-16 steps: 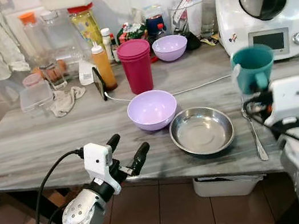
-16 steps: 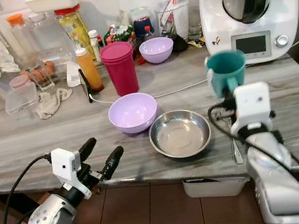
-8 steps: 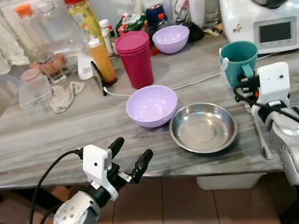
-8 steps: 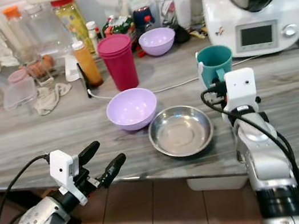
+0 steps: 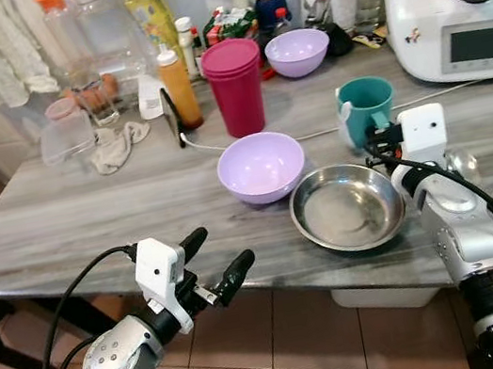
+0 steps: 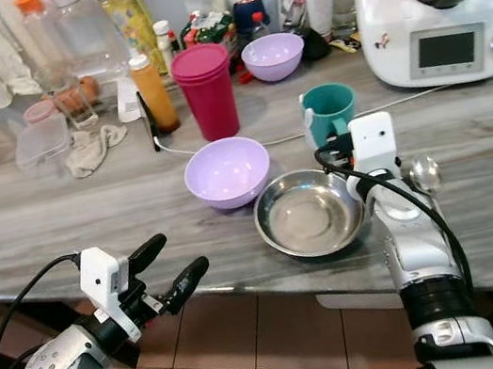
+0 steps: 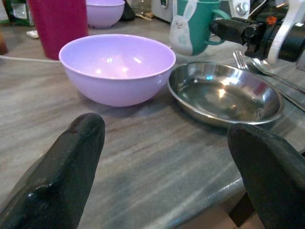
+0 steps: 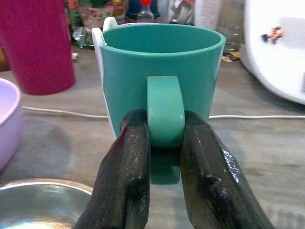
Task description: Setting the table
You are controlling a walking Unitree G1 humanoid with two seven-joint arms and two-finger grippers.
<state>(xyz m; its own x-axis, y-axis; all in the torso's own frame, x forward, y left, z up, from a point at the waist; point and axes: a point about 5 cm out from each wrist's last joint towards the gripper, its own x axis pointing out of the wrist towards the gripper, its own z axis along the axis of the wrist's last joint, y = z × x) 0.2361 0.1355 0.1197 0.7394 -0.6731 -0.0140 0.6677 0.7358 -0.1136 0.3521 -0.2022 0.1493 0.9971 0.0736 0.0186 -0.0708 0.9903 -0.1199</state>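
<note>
Our right pincer (image 8: 164,148) is clenched on the handle of the teal mug (image 5: 366,106), which we hold upright just behind the steel plate (image 5: 347,207) on the grey desk (image 5: 63,226). The lavender bowl (image 5: 261,165) sits just beside that plate, with a spoon (image 6: 422,175) lying on the plate's other side. Our left pincer (image 5: 214,261) hangs released off the desk's near edge, its fingers (image 7: 71,176) spread wide.
</note>
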